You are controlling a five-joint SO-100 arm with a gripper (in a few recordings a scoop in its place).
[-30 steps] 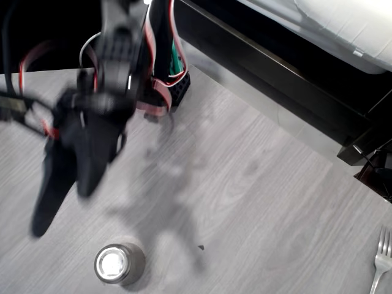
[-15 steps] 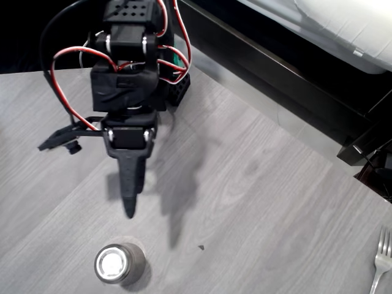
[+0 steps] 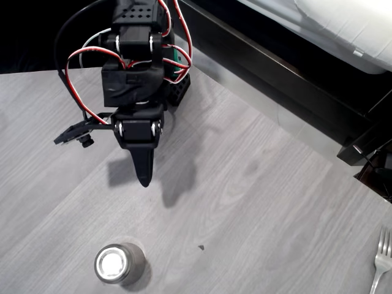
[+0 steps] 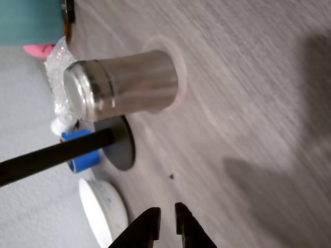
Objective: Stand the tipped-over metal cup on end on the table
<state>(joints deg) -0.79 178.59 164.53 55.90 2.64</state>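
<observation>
**Observer:** Left to right, what have you got?

**Arm:** In the overhead view my gripper hangs at upper left over the table, pointing toward the near edge, nothing in it. In the wrist view my fingertips stand almost together, a thin slit between them, holding nothing. The metal cup is at the near edge, left of centre, well apart from me. Far right, a silver fork lies at the near corner.

**Observer:** And the cup, is it tipped?

**Arm:** From above I look straight down onto a bright round base, so I judge it upside down on its mouth. The wrist picture seems turned on its side; there the cup has its mouth on the wood grain and its base free, which agrees.

**Observer:** So which step is this?

**Arm:** By my reading the standing is done and I'm clear of it. What's left asks only that I keep away and not brush the cup.

**Observer:** What does one view give that the other lacks?

**Arm:** The wrist view shows the cup's side and stepped base, plus a white dish, a blue object and crinkled plastic beyond the table. The overhead view shows the fork and the gap between me and the cup
</observation>
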